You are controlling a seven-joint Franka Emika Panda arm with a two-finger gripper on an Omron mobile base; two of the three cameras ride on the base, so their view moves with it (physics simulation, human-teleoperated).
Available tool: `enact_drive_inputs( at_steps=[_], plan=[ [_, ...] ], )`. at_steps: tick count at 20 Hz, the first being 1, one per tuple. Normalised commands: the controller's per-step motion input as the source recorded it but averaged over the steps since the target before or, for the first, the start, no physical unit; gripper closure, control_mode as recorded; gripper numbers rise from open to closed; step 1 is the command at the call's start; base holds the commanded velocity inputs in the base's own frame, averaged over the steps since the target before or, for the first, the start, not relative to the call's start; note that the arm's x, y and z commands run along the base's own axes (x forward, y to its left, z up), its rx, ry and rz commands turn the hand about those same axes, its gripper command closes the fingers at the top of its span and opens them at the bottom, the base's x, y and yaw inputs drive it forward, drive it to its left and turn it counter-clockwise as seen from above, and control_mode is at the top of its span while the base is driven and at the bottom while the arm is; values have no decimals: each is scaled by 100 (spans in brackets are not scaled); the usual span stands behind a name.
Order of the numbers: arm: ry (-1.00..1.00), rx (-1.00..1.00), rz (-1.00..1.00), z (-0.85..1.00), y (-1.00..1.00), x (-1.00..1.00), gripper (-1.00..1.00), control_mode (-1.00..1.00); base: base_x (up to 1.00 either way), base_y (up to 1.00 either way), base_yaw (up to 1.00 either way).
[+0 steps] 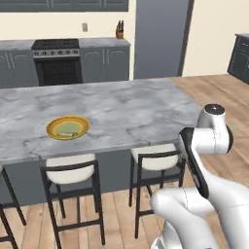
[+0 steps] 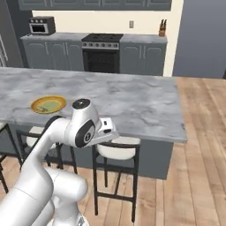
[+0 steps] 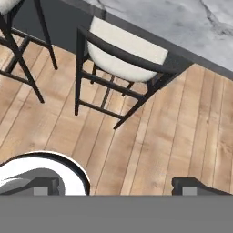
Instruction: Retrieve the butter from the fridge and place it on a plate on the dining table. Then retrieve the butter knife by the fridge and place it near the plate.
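Gripper [image 3: 116,187] jaws spread wide apart, holding nothing, touching nothing; poised above floor beside stool [image 3: 123,54].

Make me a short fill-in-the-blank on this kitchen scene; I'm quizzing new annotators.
1. The plate lies on the ____ table.
2. In the hand view, the gripper looks down at a stool standing on a ____ floor.
3. The gripper's jaws stand ____.

Missing words: dining; wooden; open
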Motion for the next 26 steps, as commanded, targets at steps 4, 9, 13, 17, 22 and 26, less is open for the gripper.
enact_drive_inputs(
  at_steps=[4,9,13,17,22,26],
  plan=[
    [0,0,0,0,0,0,-100,100,41,-100,-5],
    [0,0,0,0,0,0,-100,100,59,-100,-3],
    [0,0,0,0,0,0,-100,100,66,-100,-3],
    [0,0,0,0,0,0,-100,100,71,-100,-2],
    [0,0,0,0,0,0,-100,100,80,-100,0],
    [0,0,0,0,0,0,-100,100,95,-100,0]
  ],
)
